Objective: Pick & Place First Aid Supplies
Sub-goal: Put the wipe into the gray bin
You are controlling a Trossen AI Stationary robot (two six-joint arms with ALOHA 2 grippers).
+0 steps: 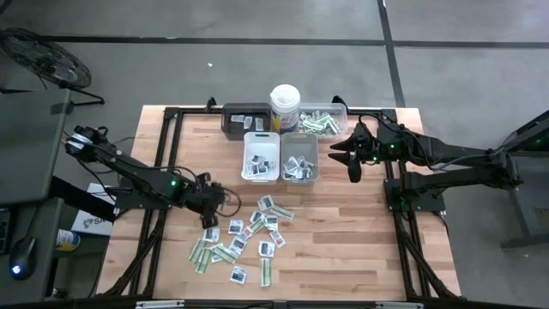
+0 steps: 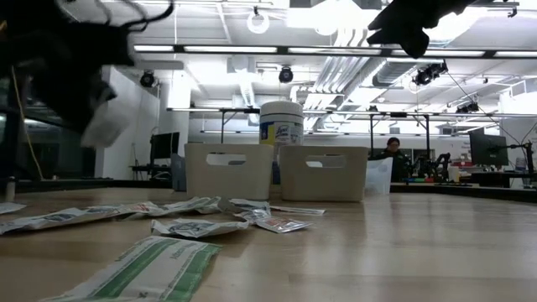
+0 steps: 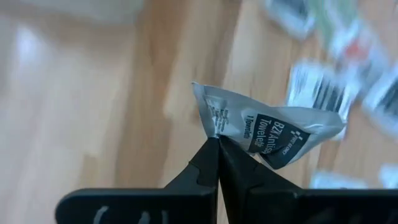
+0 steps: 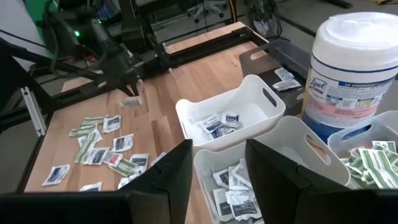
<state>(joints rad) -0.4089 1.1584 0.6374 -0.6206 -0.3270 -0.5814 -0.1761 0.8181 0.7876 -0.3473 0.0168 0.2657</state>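
my left gripper [image 3: 217,142] is pinched fully together on one corner of a white sachet [image 3: 267,127] with a dark printed label, and the sachet hangs clear of the wooden surface [image 1: 343,232], lifted above the far-left edge of the loose pile of packets [image 1: 244,236]. that pile, squarish white sachets mixed with narrow green-and-white strips, lies spread on the surface on the side of the white tray [image 1: 261,157] away from the canister. in the high view my left gripper [image 1: 212,206] sits just beside the pile, on its side toward the left arm's base. the white tray holds a few sachets, and touching it on the right-arm side is a grey tray [image 1: 298,157] with more sachets. behind these two stand a tall white canister [image 1: 285,107], a dark tray [image 1: 244,118] and a clear tray [image 1: 322,119] filled with green strips. my right gripper [image 1: 352,159] hovers just beside the grey tray, on the side away from the white tray, its fingers [image 4: 168,177] standing partly apart with nothing between them.
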